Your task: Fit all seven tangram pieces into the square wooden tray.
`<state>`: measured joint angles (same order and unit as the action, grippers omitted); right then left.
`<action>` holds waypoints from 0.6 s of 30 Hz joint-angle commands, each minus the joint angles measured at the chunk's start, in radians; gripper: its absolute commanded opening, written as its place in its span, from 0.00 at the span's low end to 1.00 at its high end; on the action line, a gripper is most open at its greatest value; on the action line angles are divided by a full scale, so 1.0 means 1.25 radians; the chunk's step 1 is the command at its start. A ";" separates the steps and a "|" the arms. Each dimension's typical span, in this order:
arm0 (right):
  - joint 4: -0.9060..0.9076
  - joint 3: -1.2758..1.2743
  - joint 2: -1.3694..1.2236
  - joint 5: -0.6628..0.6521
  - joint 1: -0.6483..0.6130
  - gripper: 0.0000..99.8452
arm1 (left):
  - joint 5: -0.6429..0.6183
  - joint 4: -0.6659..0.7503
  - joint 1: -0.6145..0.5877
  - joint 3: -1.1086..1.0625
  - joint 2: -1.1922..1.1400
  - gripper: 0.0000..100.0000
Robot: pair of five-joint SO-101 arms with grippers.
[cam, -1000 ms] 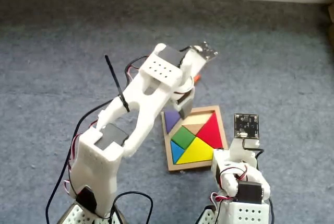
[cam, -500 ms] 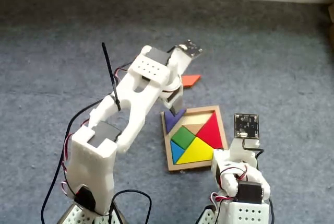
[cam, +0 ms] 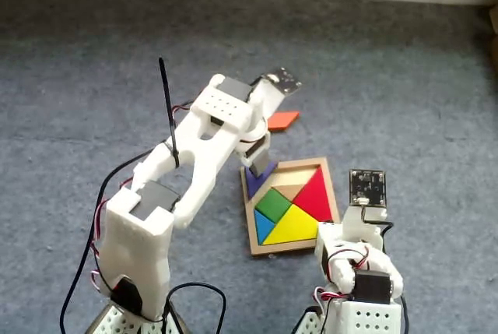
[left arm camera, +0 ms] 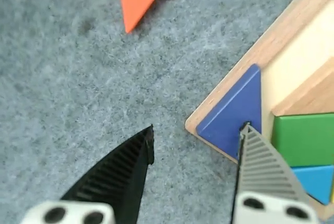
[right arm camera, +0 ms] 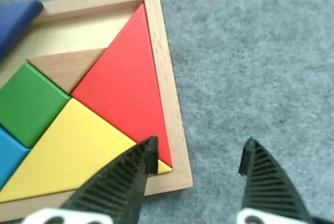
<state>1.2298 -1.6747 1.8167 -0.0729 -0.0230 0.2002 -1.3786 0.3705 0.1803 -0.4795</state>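
- The square wooden tray [cam: 285,247] lies on the grey surface [cam: 405,100]. It holds a red triangle [cam: 313,194], yellow triangle [cam: 294,226], green square [cam: 273,204], light-blue triangle [cam: 263,226] and wood-coloured triangle [cam: 290,191].
- The dark blue triangle [left arm camera: 235,112] sits at the tray's far-left corner, overlapping the rim.
- The left pincer [left arm camera: 197,129] is spread, with one fingertip over that triangle.
- The orange piece [cam: 282,120] lies beyond the tray, apart from it.
- The right pincer [right arm camera: 198,153] is spread at the tray's near-right corner.

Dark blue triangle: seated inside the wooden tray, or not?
Not seated. The dark blue triangle lies over the corner rim of the wooden tray, hiding the frame there. Bare tray floor shows beside it.
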 commanded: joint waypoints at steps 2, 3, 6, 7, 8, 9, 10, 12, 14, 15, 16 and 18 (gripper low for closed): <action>0.006 -0.083 0.007 -0.009 0.008 0.25 | 0.010 0.014 0.006 -0.017 0.003 0.26; 0.006 -0.083 0.007 -0.009 0.008 0.25 | 0.010 0.015 0.010 -0.025 0.003 0.26; 0.006 -0.083 0.007 -0.009 0.008 0.25 | 0.010 0.015 0.039 -0.042 0.003 0.26; 0.006 -0.083 0.007 -0.009 0.008 0.25 | 0.009 0.014 0.046 -0.047 0.003 0.26; 0.006 -0.083 0.007 -0.009 0.008 0.25 | 0.007 0.015 0.056 -0.051 0.003 0.26; 0.006 -0.083 0.007 -0.009 0.008 0.25 | 0.006 0.015 0.062 -0.052 0.004 0.26; 0.006 -0.083 0.007 -0.009 0.008 0.25 | 0.006 0.015 0.069 -0.053 0.004 0.26; 0.006 -0.083 0.007 -0.009 0.008 0.25 | 0.006 0.015 0.082 -0.055 0.004 0.26; 0.006 -0.083 0.007 -0.009 0.008 0.25 | 0.005 0.016 0.090 -0.055 0.004 0.26; 0.006 -0.083 0.007 -0.009 0.008 0.25 | 0.005 0.023 0.090 -0.056 0.004 0.26; 0.006 -0.083 0.007 -0.009 0.008 0.25 | 0.005 0.034 0.090 -0.058 0.004 0.26; 0.006 -0.083 0.007 -0.009 0.008 0.25 | 0.005 0.050 0.090 -0.058 0.004 0.26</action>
<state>1.2298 -1.6747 1.8167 -0.0729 -0.0230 0.2018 -1.3495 0.4580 0.1097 -0.4795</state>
